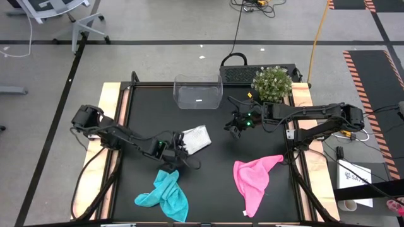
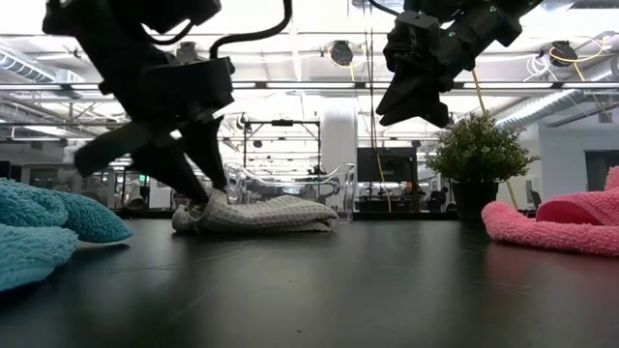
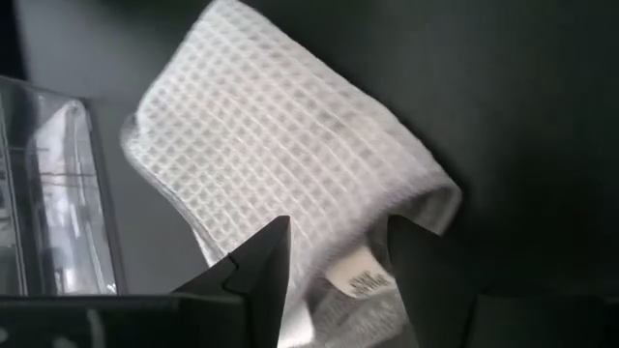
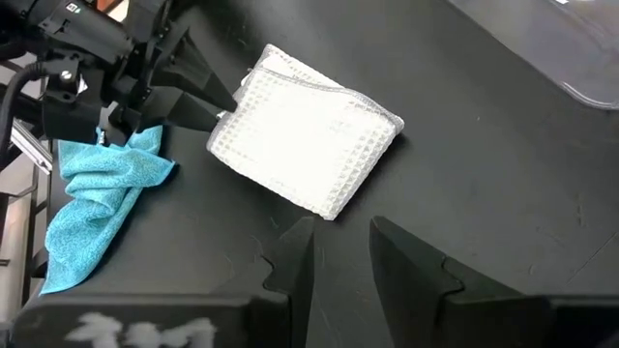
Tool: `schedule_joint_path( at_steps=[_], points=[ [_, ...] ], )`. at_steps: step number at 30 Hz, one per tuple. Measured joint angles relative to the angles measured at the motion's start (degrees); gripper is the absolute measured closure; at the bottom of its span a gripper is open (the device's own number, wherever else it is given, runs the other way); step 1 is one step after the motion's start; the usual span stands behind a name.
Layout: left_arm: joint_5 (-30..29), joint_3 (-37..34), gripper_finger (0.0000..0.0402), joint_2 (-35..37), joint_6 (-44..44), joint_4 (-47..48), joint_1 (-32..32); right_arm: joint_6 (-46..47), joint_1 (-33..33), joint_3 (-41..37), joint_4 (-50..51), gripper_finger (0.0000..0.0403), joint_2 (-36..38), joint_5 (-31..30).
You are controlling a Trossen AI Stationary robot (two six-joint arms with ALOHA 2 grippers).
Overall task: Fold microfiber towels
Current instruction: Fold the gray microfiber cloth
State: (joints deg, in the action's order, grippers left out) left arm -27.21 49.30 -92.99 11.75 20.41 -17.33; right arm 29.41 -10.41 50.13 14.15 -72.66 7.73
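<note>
Left gripper (image 1: 178,146) low on the table, fingers (image 3: 253,280) parted either side of the tagged edge of the folded grey-white waffle-weave towel (image 1: 197,138); pinching it or merely straddling it, cannot tell. Small white tag (image 3: 360,282) between the fingers, printed, too blurred to read. Teal towel (image 1: 164,196) crumpled on the near left of the table, just beside that gripper. Grey-white towel folded into a neat rectangle near the table's middle, in front of the clear plastic bin (image 1: 198,91). Bin at the far edge, a small white label on its floor, unreadable. Right gripper (image 1: 236,126) raised clear of the table to the right of the grey-white towel, fingers (image 4: 292,256) slightly apart, holding nothing. Pink towel (image 1: 254,178) bunched on the near right, well apart from both grippers. Small potted plant (image 1: 272,84) at the far right corner. White card (image 1: 353,180) off the table's right side, dark printing too small to read.

Black matte table (image 1: 214,189) with pale wooden side rails. Grey floor marked with dark lines, orange-and-black striped mats at right, an orange cable, an office chair base at far left. Beyond the table, an open workshop with ceiling strip lights.
</note>
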Motion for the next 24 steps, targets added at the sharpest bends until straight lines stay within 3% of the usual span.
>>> schedule_joint_path(
  at_steps=[11,18,24],
  points=[
    [2.09,-0.07,0.0224,-4.44,0.43,-2.22,1.28,1.31,0.00,0.02,-0.22,0.0307,-0.02,-0.11],
    [0.38,0.43,0.0228,-4.66,-2.01,-2.28,1.27,1.40,0.00,0.02,-0.19,0.0307,-0.02,-0.13],
    [0.52,2.22,0.0299,-4.35,-1.77,-2.13,1.24,1.38,0.00,0.02,0.04,0.0307,-0.02,-0.17]
  ],
)
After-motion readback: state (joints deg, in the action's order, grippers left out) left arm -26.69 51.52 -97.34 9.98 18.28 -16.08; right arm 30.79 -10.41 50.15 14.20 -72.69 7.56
